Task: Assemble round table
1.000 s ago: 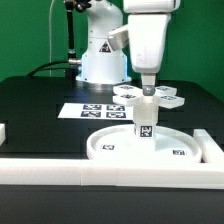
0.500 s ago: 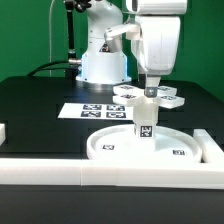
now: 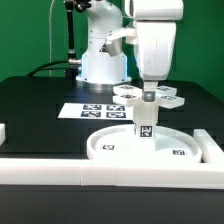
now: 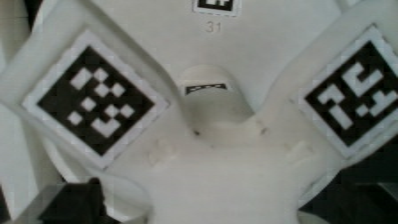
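The wide rimmed disc (image 3: 108, 148) lies flat at the front of the black table. The short thick post (image 3: 145, 126) stands upright on the disc's middle, its tags facing front. My gripper (image 3: 148, 97) comes straight down and is open at the post's top. In the wrist view the cross-shaped piece fills the frame with a tag on each side, and my gripper (image 4: 214, 200) is open, with dark fingers (image 4: 68, 198) at the edges. The cross-shaped piece (image 3: 168, 97) sits on top of the post, partly hidden by the gripper.
The marker board (image 3: 88, 110) lies flat on the exterior view's left of the disc. A long white rail (image 3: 100, 172) runs along the front edge, with white pieces at the left (image 3: 3, 131) and right (image 3: 204, 142). The robot base (image 3: 100, 62) stands at the back.
The gripper's hand has turned about the upright post, its body swinging first toward the exterior view's right, then slightly back. The post and disc stay in the same place.
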You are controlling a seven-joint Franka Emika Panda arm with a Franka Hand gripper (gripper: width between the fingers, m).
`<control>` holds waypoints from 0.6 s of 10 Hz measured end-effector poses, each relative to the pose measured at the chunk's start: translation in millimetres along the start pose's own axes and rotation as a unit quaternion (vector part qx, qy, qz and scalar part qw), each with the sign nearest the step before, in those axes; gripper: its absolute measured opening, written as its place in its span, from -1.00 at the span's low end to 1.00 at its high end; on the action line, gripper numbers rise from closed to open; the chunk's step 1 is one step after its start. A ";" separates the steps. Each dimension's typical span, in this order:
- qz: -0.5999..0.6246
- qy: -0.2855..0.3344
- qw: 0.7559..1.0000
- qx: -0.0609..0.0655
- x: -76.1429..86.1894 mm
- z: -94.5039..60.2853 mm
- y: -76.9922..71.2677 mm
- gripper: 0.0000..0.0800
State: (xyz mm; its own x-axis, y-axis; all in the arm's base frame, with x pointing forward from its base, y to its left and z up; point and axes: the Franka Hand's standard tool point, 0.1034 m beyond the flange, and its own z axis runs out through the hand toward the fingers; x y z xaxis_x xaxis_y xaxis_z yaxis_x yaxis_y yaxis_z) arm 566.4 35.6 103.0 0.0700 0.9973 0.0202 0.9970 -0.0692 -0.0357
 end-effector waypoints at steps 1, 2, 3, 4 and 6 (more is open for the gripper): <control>0.001 0.000 1.000 0.001 -0.1 1.4 -0.9 0.62; 0.001 0.000 1.000 0.001 -0.2 1.5 -1.0 0.62; 0.001 0.000 1.000 0.001 -0.4 1.5 -1.0 0.62; 0.002 0.000 1.000 0.001 -1.4 1.5 -0.9 0.31; 0.015 0.000 1.000 0.001 -4.0 1.3 -0.5 0.10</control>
State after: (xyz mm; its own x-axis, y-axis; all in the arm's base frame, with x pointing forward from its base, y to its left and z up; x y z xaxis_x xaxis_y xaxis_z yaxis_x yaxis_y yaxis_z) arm 565.5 31.7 101.6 0.0992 0.9949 0.0188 0.9944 -0.0984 -0.0388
